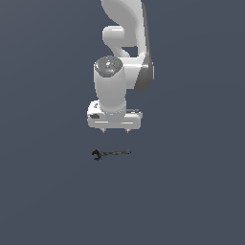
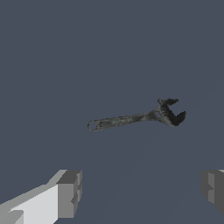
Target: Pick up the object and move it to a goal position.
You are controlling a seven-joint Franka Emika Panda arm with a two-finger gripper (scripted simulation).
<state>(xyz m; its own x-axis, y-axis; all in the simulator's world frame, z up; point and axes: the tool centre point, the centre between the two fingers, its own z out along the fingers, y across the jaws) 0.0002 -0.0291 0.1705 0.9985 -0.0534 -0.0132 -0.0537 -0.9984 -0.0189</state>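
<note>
Jaws spread wide and empty, the gripper [image 1: 114, 130] hangs at centre frame just above the wrench [image 1: 111, 153] lying flat on the table [image 1: 43, 191] — looks thin, rigid, slippery; I'd pinch mid-handle.

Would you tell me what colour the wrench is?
Dark grey-black, mottled with lighter grey; the wrench shows best in the wrist view.

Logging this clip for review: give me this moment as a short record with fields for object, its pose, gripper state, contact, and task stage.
object: wrench, dark, thin
pose: lying flat on the grey surface, open jaw toward the exterior view's left, handle toward its right
gripper: gripper open, fingers spread wide
contact: none; nothing between the fingers, wrench lies apart from them
arm: wrist pointing down, gripper near the wrench
task stage: wrench not yet grasped
goal marker: none visible
</note>
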